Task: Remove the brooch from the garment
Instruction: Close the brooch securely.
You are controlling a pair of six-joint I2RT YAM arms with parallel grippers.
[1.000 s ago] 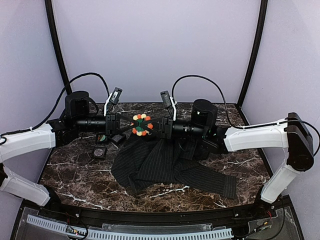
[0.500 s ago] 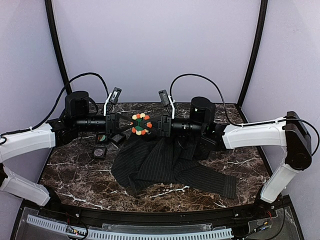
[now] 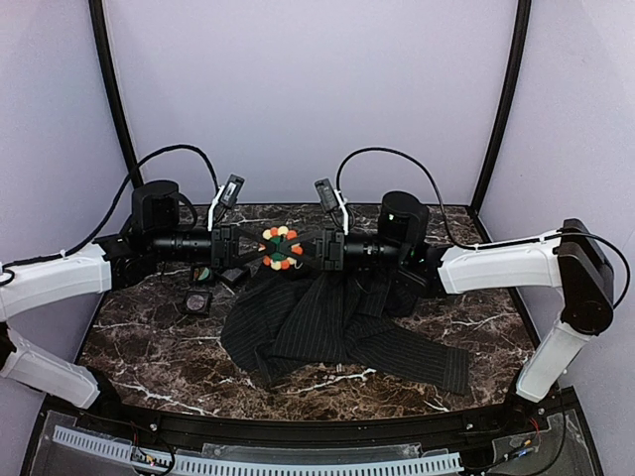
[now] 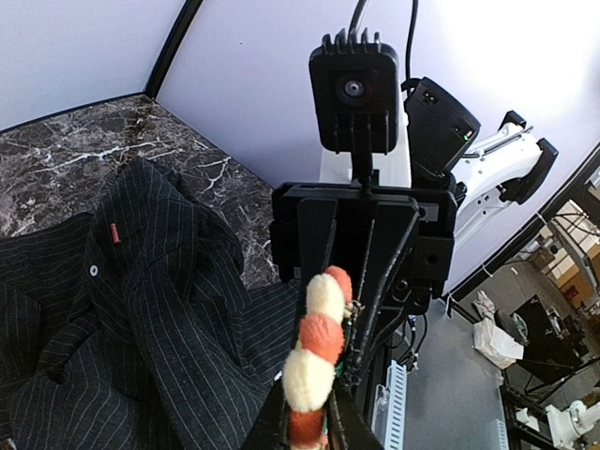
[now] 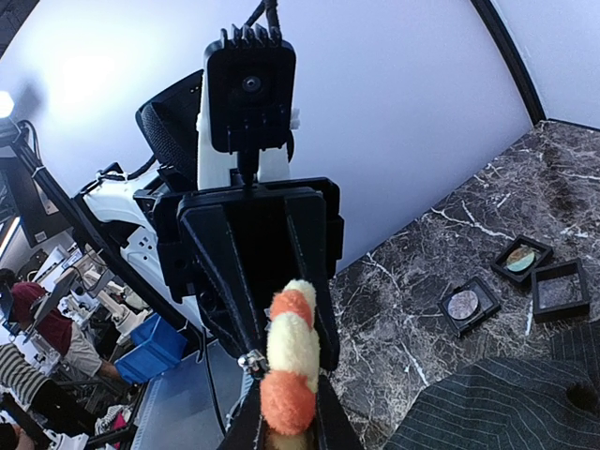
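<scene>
Brooch (image 3: 281, 248) hangs in the air near the table's (image 3: 149, 347) far edge, clear of the garment (image 3: 327, 327) heaped below. Right gripper (image 3: 302, 249) is nearly closed, pinching it. Left gripper (image 3: 258, 252) flanks it narrowly; clamped or not, cannot tell. 2 opposed grips: probably a hand-over

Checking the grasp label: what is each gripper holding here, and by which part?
The right gripper pinches the brooch by its beaded rim. The left gripper flanks it too; whether it grips cannot be told.
</scene>
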